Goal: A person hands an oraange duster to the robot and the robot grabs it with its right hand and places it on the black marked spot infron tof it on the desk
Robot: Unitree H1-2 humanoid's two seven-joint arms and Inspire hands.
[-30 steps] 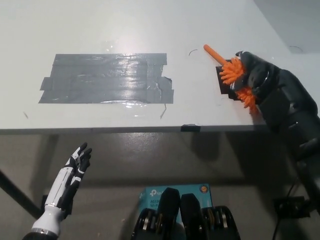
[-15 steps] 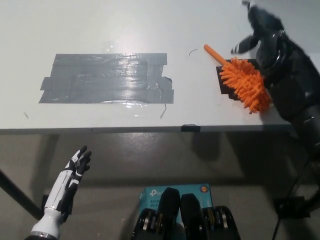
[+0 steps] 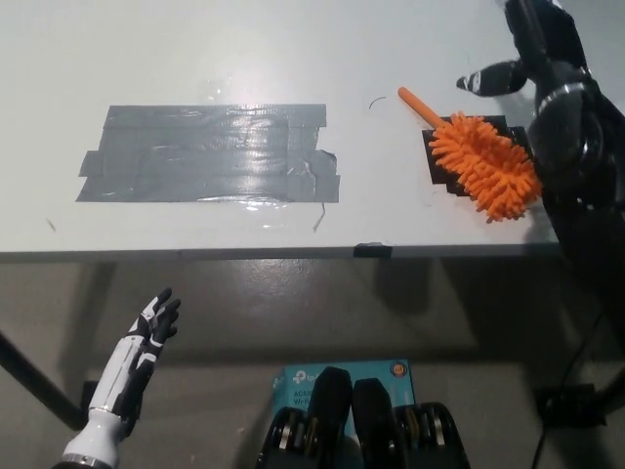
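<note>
The left hand (image 3: 146, 337) is white with black fingers (image 3: 162, 315) and black segments along a slim white forearm; the right hand (image 3: 542, 49) is glossy black, bulky and rounded, on a thick black arm with smooth curved shells.

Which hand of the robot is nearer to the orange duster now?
Right. The black right hand is open just beyond the orange duster, apart from it. The white left hand is open too, far away below the desk edge.

bare desk (image 3: 195, 39) around grey tape patch (image 3: 210, 153), duster (image 3: 483, 168) well off to the right
</note>
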